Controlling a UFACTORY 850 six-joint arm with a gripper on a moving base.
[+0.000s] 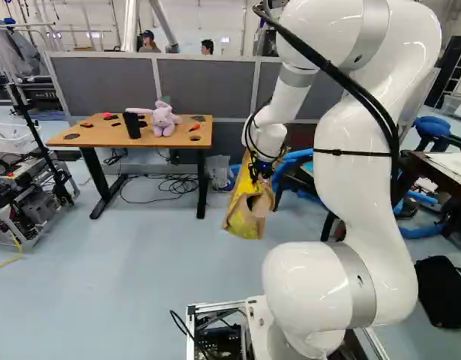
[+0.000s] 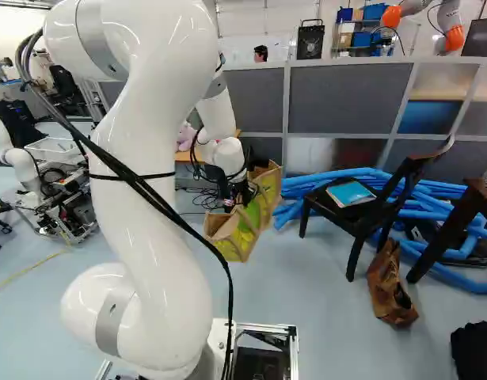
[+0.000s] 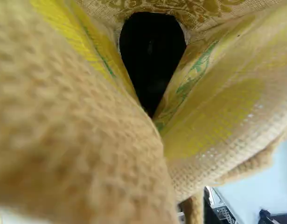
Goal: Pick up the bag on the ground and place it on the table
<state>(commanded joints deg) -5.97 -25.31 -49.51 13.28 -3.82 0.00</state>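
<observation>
One burlap bag (image 2: 245, 229) sat right of the counter (image 1: 99, 138), tilted, at the hand (image 2: 230, 203), its cloth crowding the wrist camera. The hand was clamped on that cloth, and the base of the bag was clear of the floor (image 1: 151, 262). If the hold was only a fold or a loop, the bag's weight might have dragged it free during lifting. Swung left too low, the slack bottom could have caught the counter's near edge, or knocked over the black cup (image 1: 131, 126) and plush rabbit (image 1: 163, 120).
</observation>
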